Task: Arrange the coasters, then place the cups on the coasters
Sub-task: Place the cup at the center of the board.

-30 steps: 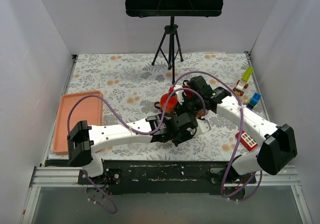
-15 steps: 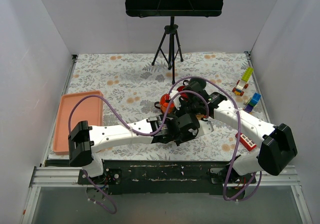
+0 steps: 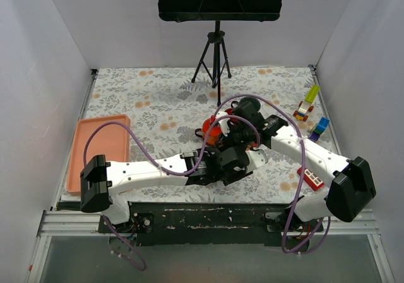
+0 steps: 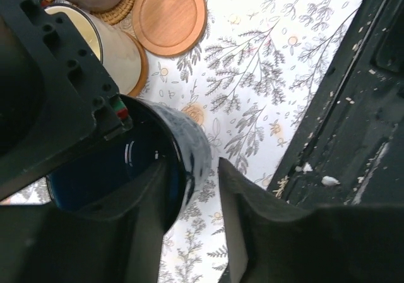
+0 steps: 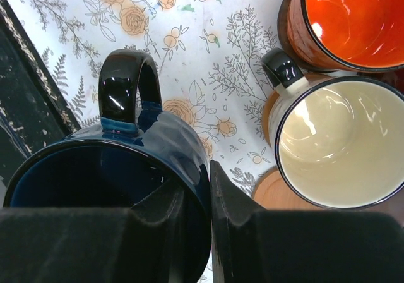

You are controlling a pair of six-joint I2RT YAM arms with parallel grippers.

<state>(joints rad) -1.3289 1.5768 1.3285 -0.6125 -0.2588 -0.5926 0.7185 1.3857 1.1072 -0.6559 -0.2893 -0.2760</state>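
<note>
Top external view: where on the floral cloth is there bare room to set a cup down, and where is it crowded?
Free: the cloth between the pink tray and the tripod; also between the tripod and the toy blocks. Crowded: the centre, where the left arm and right arm meet over the cups and the right pincer grips the dark blue cup.

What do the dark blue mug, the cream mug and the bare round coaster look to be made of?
Dark blue mug: likely glazed ceramic; it is glossy, with sharp highlights on its handle. Cream mug: same look, a shiny glaze with a dark rim line. Bare coaster: seemingly wood, matt orange-brown, with a turned raised rim.
</note>
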